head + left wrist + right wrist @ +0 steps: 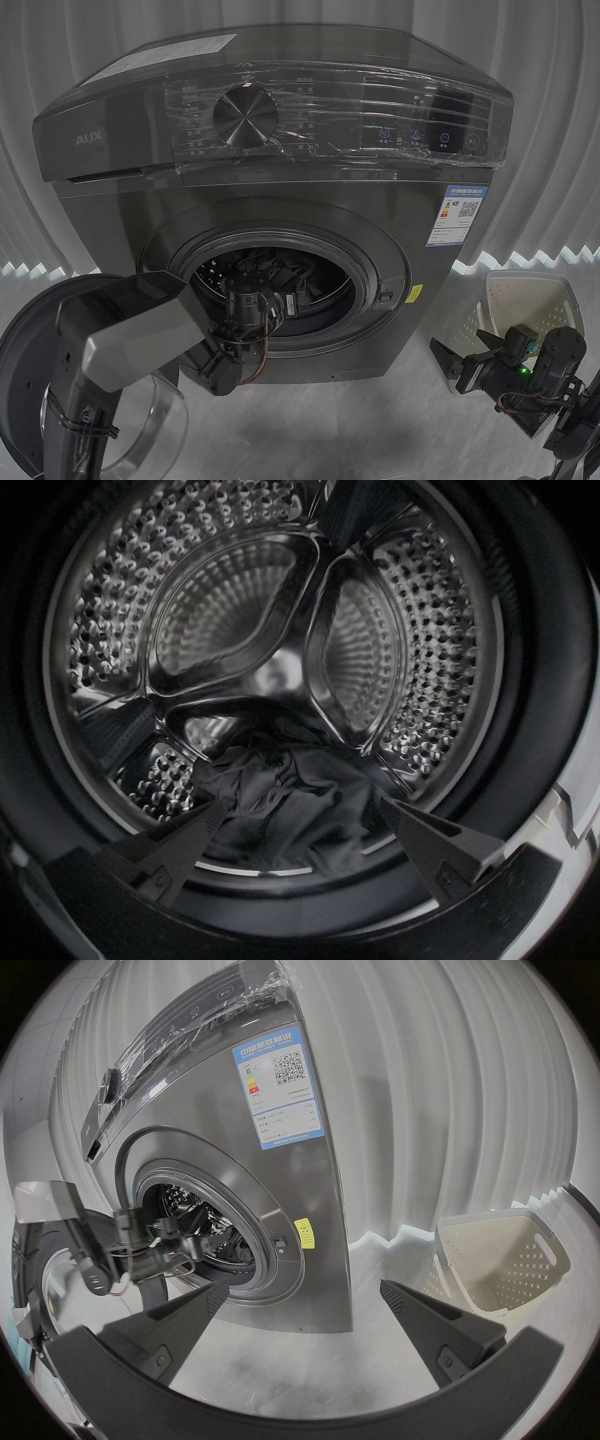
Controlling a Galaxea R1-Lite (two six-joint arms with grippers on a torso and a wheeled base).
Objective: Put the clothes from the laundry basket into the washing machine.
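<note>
The grey steel front-loading washing machine [400, 250] has its round glass-centred door [19, 375] swung open beside the left arm, which could knock it when backing out. The cream perforated plastic laundry basket [500, 1254] looks empty; the right jaws hang near it, wide and empty. The crumpled dark grey clothes [281, 799] lie low in the drum near its front lip, where the left jaws, wide and empty, might snag and drag them out.
</note>
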